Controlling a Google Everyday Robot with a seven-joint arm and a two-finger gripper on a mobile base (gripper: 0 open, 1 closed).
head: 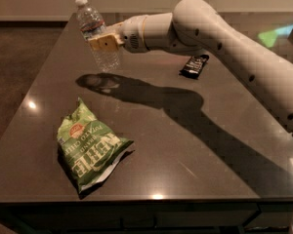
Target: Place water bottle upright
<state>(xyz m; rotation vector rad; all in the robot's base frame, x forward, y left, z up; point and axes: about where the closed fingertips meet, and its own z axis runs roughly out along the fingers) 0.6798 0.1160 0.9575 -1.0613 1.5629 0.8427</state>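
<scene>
One big dark glossy rectangular tabletop (224,179) fills most of the view, with ceiling-light glints on its near and left parts. Dark floor is to the left, a pale wall strip along the top.

White, thick, jointed robot arm (219,38) enters from the right edge and reaches across the table toward the far left. It casts a long dark shadow (151,99) over the middle of the table.

Crumpled green chip bag (90,147) with white lettering lies flat on the near left part of the table. It is well apart from the arm and everything else.

Small clear ribbed plastic water bottle (91,23) with a white screw cap and a red, white and blue label band is over the far left part of the table, held in the air. Cap points up, and the body is tilted with the cap leaning left. The base looks clear of the surface, with its shadow just below. Not standing on the table.

Small black wrapped snack bar (194,65) lies flat on the far right of the table, just below the arm, not touched.

Gripper (103,42) with tan finger pads (107,43) sits at the arm's left end, above the far left table area, clamped around the bottle's middle just under the label band.
</scene>
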